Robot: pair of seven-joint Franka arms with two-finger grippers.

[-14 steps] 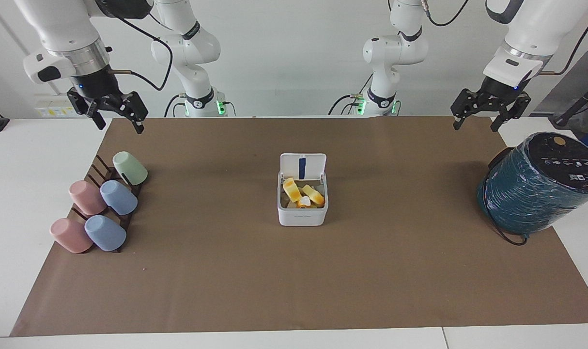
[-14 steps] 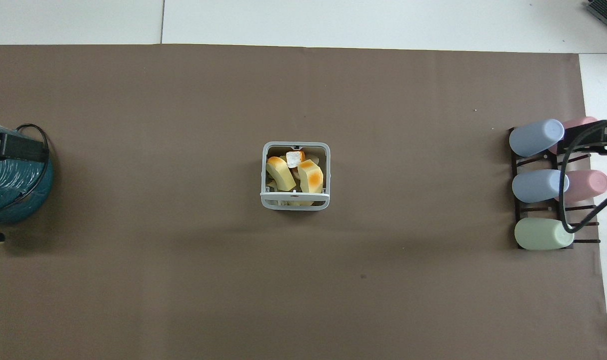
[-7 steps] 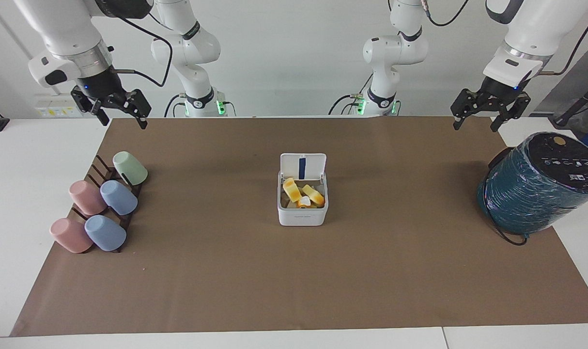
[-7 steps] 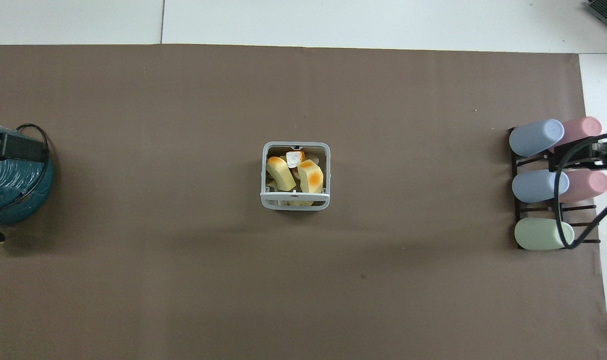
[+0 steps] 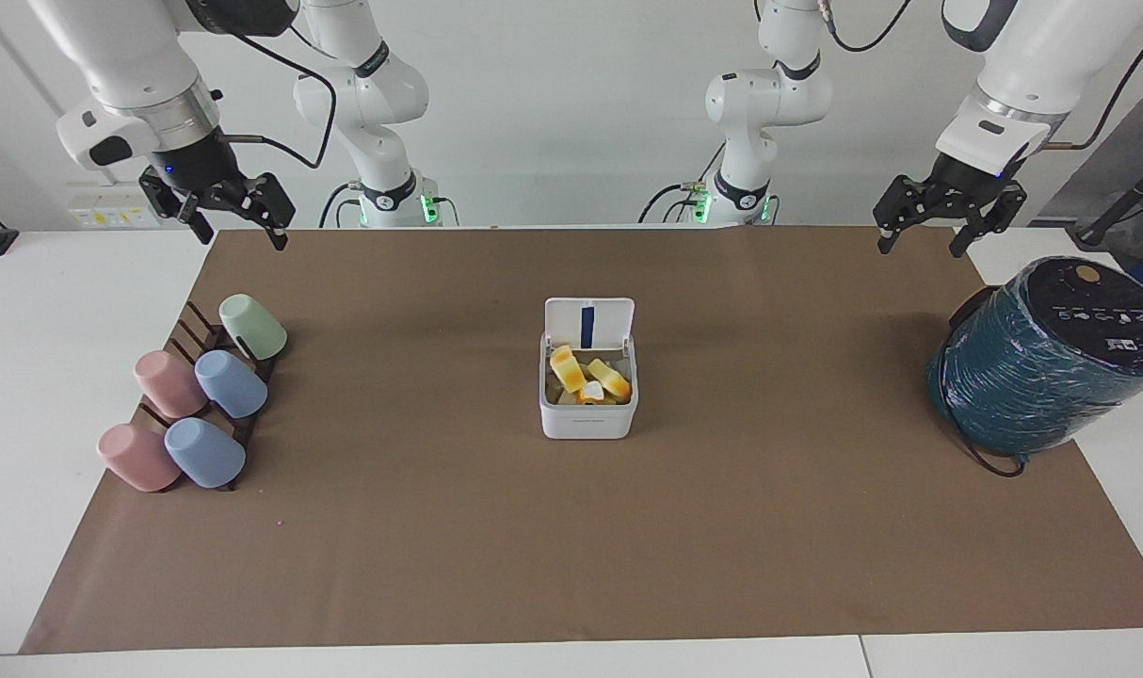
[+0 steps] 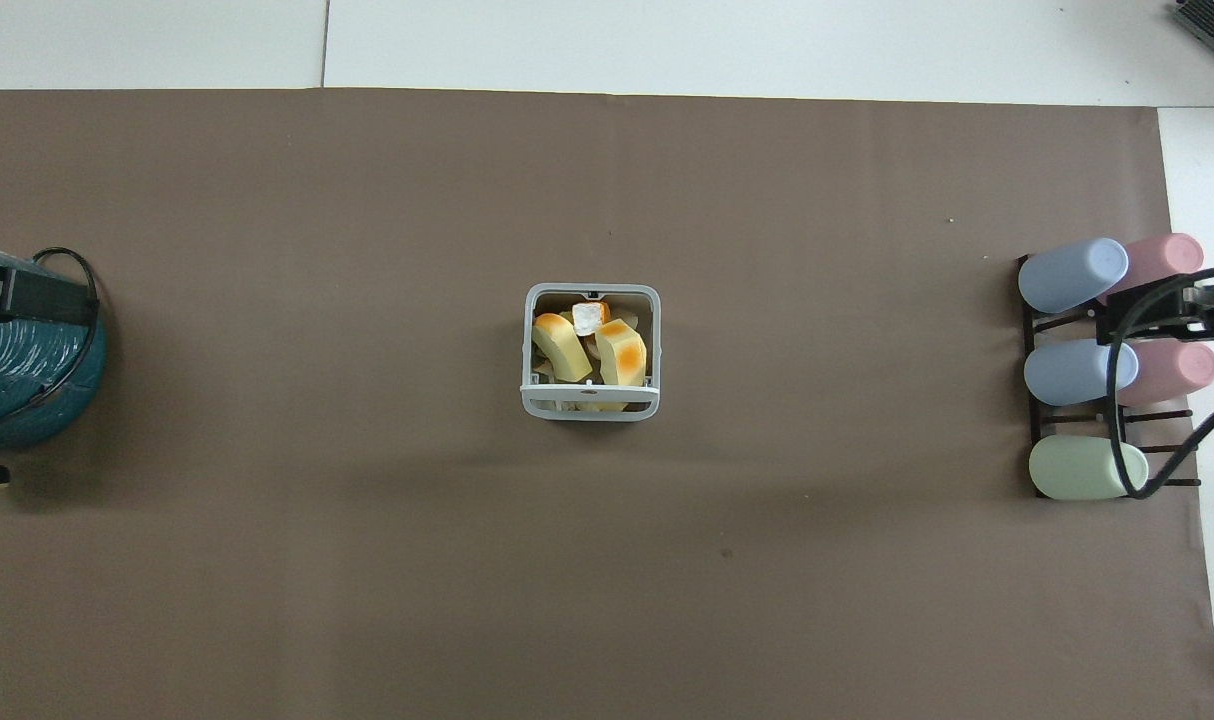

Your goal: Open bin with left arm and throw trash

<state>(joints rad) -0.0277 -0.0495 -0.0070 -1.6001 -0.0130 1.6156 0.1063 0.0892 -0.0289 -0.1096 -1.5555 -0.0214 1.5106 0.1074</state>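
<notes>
While lidless-open: trash (image 5: 588, 375) in bin (image 5: 588, 420)

A plain white wall (image 5: 571, 113) closes the room at twelve o'clock in the facing view, evenly lit. Below it runs a white desk (image 5: 54, 395) built of butted panels, covered mostly by a large brown paper mat (image 5: 571, 546). A white socket strip (image 5: 110, 217) sits at ten o'clock.

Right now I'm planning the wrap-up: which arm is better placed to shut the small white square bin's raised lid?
Neither clearly. The bin sits mid-table; the open left gripper and open right gripper hang equally far, both empty. Left, marginally, having lid duty.
</notes>
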